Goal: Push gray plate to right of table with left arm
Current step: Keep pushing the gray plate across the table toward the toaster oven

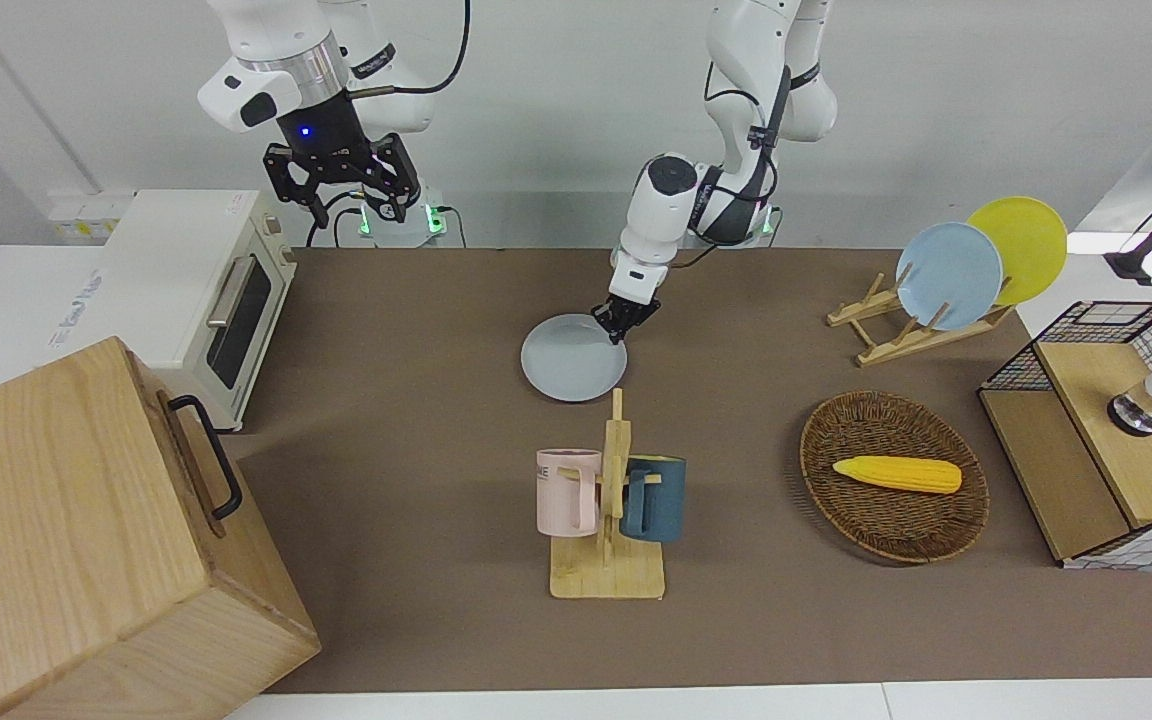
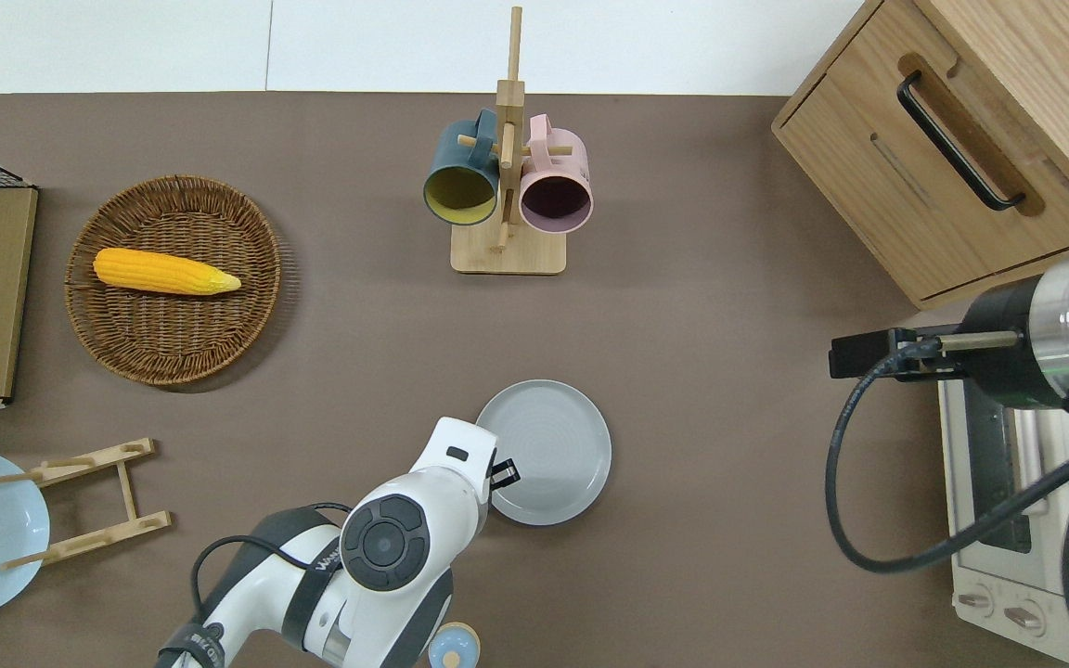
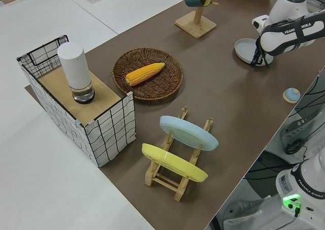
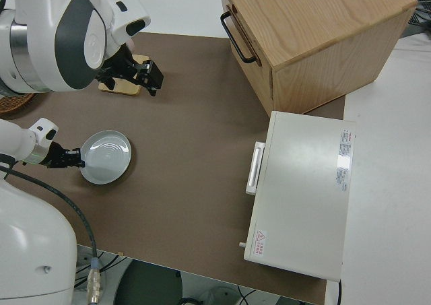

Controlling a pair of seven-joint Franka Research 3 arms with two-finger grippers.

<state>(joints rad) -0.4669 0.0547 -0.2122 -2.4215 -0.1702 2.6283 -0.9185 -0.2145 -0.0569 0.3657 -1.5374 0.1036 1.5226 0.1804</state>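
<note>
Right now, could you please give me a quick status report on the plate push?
Left gripper down at the gray plate's rim, left-arm side. Right arm parked. Table bare toward the toaster oven.

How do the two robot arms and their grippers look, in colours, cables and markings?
The left arm is white with dark joint rings, a black cable along it, "FRANKA EMIKA" lettering, and a small black left gripper. The right arm is white with a silver ring, a black wrist with a blue light, a black cable, and a larger black right gripper.
</note>
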